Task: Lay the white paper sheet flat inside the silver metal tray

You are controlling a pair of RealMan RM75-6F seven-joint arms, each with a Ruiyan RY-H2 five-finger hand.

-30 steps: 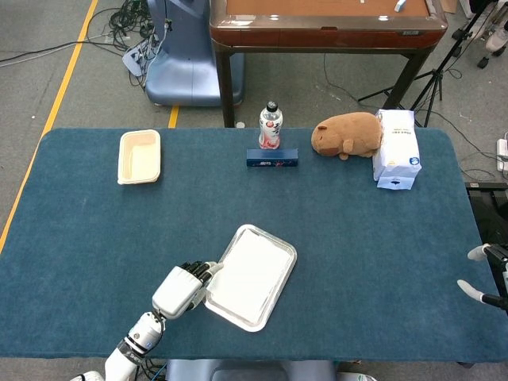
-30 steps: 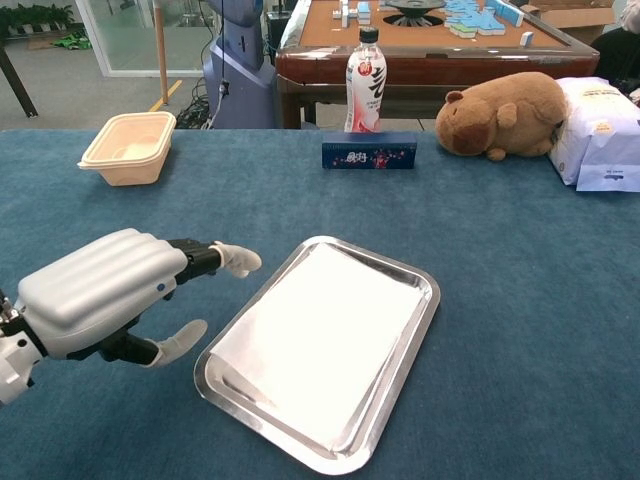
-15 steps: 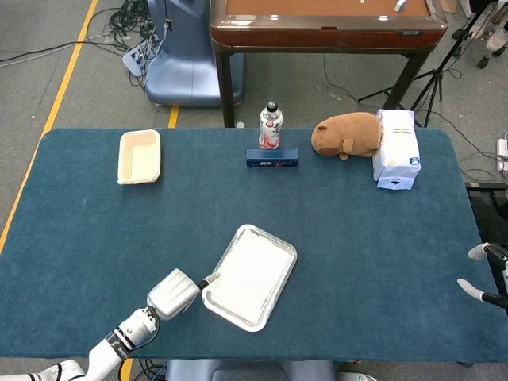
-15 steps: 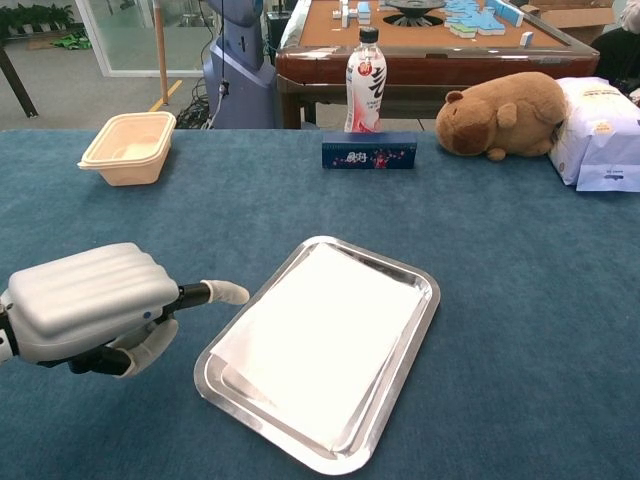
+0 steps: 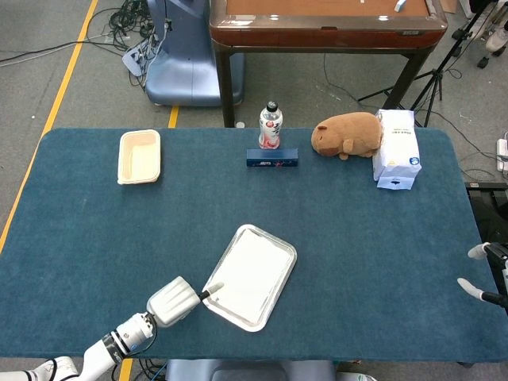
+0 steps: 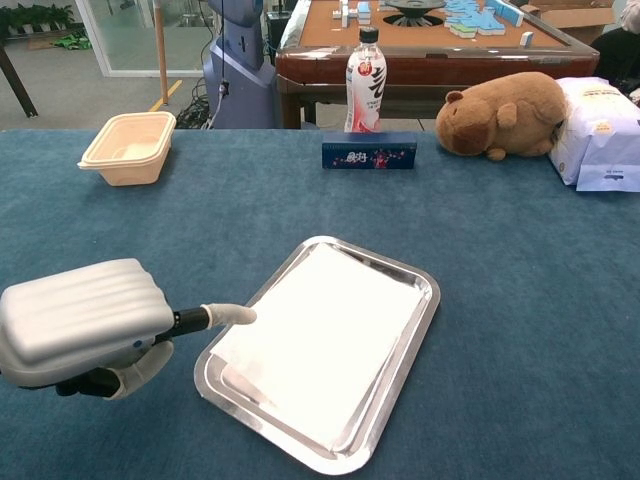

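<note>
Setting: blue cloth tabletop (image 5: 357, 262) is carrying everything, with a wooden game table and grey floor lying beyond its far edge.
Left hand: left hand (image 6: 85, 325) is hovering low over the cloth, one finger stretched out straight and the others curled under, gripping nothing; I judge this pointing pose is meant for pressing or nudging rather than grasping.
Fingertip: extended fingertip (image 6: 240, 315) is reaching the near-left rim of the tray, just at the paper's edge; whether it is actually touching the sheet I cannot tell.
Paper: white paper sheet (image 6: 320, 340) is lying inside the tray directly ahead of that finger, mostly flat, though its corner closest to the hand is looking slightly lifted or creased over the rim.
Tray: silver metal tray (image 6: 425, 310) is sitting angled on the cloth, its near-left side turned toward the hand, which is giving the finger easy reach.
Judgement: placement seems nearly done; smoothing that near corner down is probably what remains.
Right hand: right hand (image 5: 486, 274) is hovering far off at the opposite table edge, fingers apart and holding nothing, apparently keeping clear.
Farther out: beige food container (image 6: 130, 145) is sitting well beyond the left hand; drink bottle (image 6: 366, 68), small blue box (image 6: 368, 152), brown plush toy (image 6: 500, 112) and white tissue pack (image 6: 600, 130) are lining the far edge, well apart from the tray.
</note>
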